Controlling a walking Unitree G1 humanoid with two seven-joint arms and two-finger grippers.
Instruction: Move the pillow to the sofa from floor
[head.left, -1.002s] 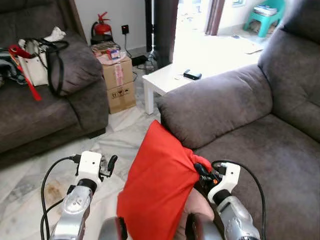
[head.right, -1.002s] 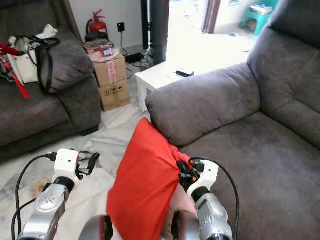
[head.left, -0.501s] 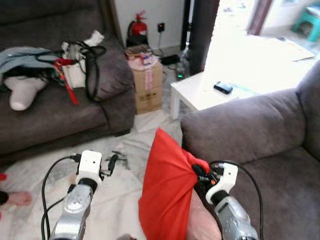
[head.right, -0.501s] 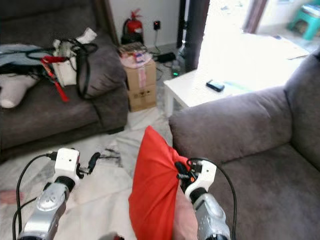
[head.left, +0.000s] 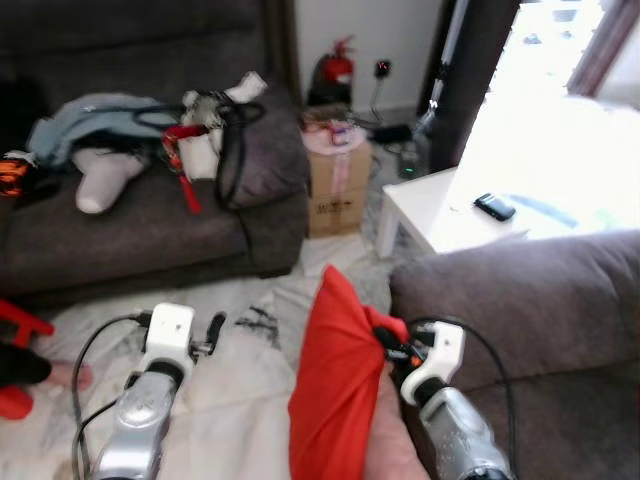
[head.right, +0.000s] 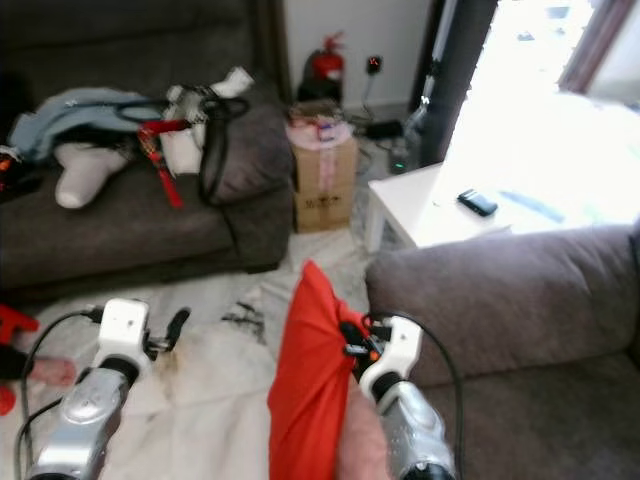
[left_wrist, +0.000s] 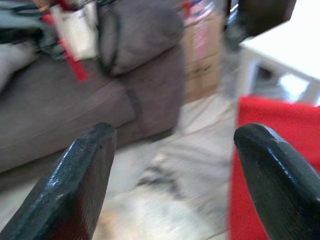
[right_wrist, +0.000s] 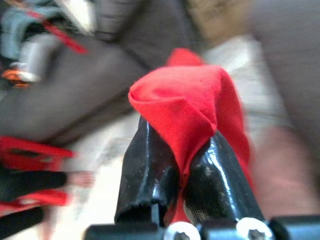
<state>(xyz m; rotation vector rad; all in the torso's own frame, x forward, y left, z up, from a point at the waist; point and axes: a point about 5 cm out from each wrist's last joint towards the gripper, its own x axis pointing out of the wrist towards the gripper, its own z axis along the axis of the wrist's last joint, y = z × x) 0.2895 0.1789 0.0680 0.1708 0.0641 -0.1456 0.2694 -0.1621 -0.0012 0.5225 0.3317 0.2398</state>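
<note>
Beyond the left end effector (head.left: 213, 327): cardboard box (head.left: 336, 182), fire extinguisher (head.left: 334, 68) behind it. Beyond the right end effector (head.left: 392, 346): white counter (head.left: 440, 215) carrying a dark phone (head.left: 494, 206).

Both eye views look forward and down from the head, over the two arms, taking in the far sofa (head.left: 150, 215), the boxes (head.left: 335, 185) and the white worktop (head.left: 470, 215). The left wrist view looks close along its open jaws at that sofa and those boxes. The right wrist view looks close along its jaws at the red pillow (right_wrist: 192, 102).
</note>
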